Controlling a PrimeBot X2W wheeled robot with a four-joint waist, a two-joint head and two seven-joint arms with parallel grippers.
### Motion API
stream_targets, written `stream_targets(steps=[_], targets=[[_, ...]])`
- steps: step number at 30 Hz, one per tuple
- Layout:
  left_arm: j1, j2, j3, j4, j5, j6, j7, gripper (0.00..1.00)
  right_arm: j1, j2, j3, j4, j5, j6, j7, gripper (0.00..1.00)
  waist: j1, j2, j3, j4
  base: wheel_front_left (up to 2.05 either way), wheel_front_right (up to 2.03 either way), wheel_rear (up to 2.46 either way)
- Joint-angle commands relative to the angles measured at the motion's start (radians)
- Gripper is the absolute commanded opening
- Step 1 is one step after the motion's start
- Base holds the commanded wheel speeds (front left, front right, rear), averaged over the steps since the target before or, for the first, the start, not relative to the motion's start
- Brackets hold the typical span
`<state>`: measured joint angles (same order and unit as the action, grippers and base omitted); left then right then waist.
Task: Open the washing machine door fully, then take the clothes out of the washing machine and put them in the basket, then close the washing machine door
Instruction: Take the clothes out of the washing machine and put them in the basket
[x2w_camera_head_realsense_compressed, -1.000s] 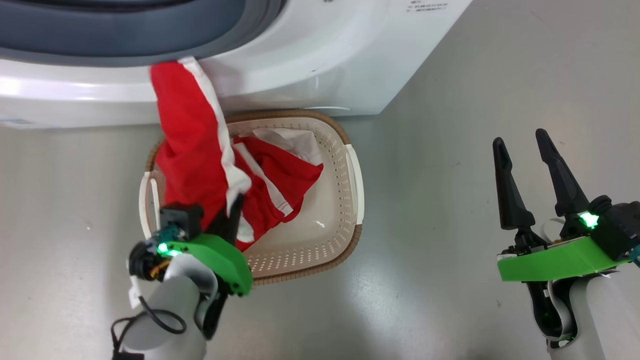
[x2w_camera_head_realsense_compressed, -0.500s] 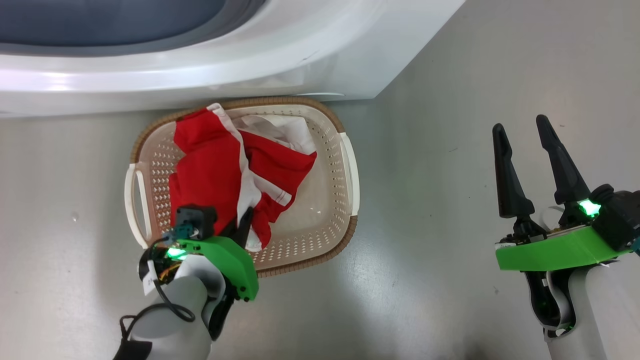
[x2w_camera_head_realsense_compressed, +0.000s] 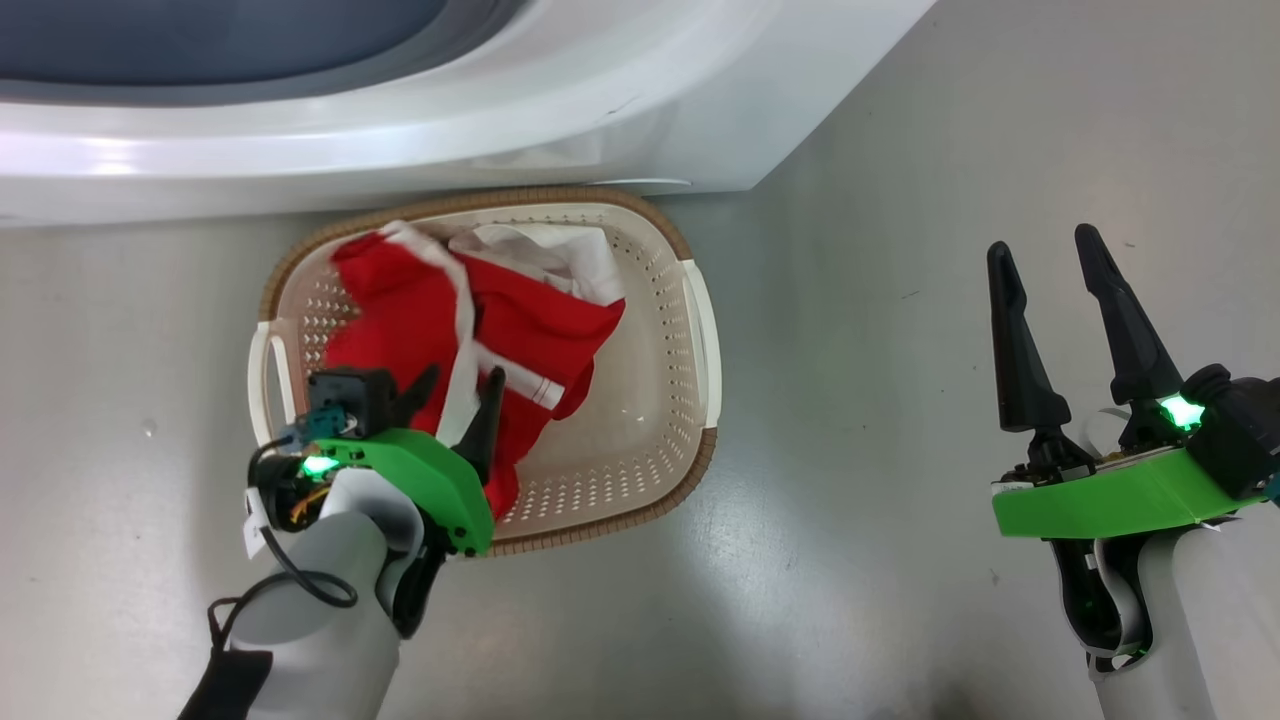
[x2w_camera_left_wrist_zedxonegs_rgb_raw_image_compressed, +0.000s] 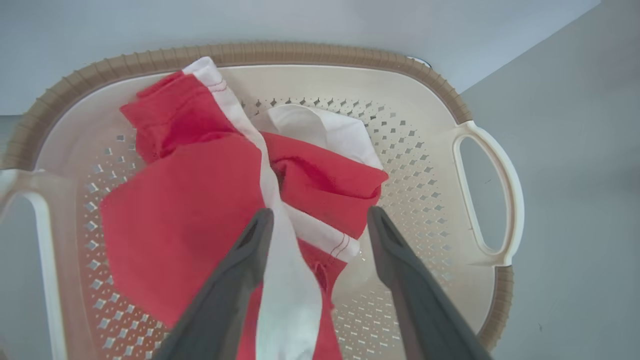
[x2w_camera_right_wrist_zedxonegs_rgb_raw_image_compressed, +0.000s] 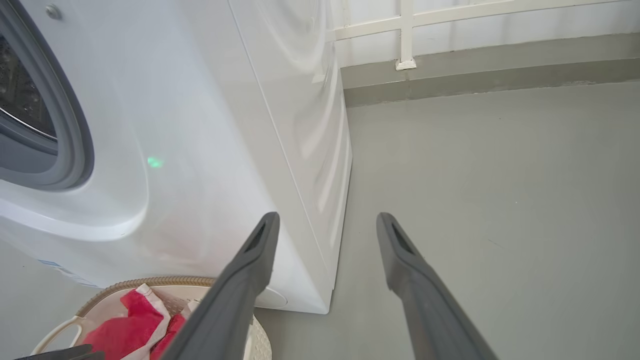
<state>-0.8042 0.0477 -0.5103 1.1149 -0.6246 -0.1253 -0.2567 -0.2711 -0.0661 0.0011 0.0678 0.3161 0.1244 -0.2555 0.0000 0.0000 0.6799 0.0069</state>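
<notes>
Gleaming grey floor (x2w_camera_head_realsense_compressed: 900, 200) under cream basket (x2w_camera_head_realsense_compressed: 660, 330)

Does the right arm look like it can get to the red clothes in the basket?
Probably, with a sideways reach. The right arm, jaws open, is over bare floor beside the basket, nothing between. But the left arm hangs over the clothes, so they might bump.

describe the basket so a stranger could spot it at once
Start at the big white washing machine. On the grey floor right in front of it sits the basket, holding red and white clothes. It is the cream tub with holed sides, a brown woven-look rim and loop handles.
</notes>
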Motion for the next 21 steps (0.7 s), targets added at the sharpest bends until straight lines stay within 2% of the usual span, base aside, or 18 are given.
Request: stream_targets(steps=[1, 12, 21], targets=[[0.02, 0.03, 0.034, -0.017, 0.013, -0.005, -0.005, 1.0, 0.008, 0.002, 0.016, -0.023, -0.001, 0.006, -0.006, 1.0, 0.0, 0.0, -0.004, 0.001, 0.0, 0.0, 0.0], [0.055, 0.043, 0.115, -0.086, 0.06, -0.005, -0.005, 1.0, 0.022, -0.004, 0.021, -0.011, 0.001, 0.006, -0.006, 1.0, 0.0, 0.0, -0.052, 0.002, 0.0, 0.0, 0.0], [0.147, 0.054, 0.262, -0.28, 0.192, -0.005, -0.005, 1.0, 0.049, -0.009, 0.024, 0.001, 0.004, 0.006, -0.006, 1.0, 0.0, 0.0, -0.137, -0.001, 0.0, 0.0, 0.0]])
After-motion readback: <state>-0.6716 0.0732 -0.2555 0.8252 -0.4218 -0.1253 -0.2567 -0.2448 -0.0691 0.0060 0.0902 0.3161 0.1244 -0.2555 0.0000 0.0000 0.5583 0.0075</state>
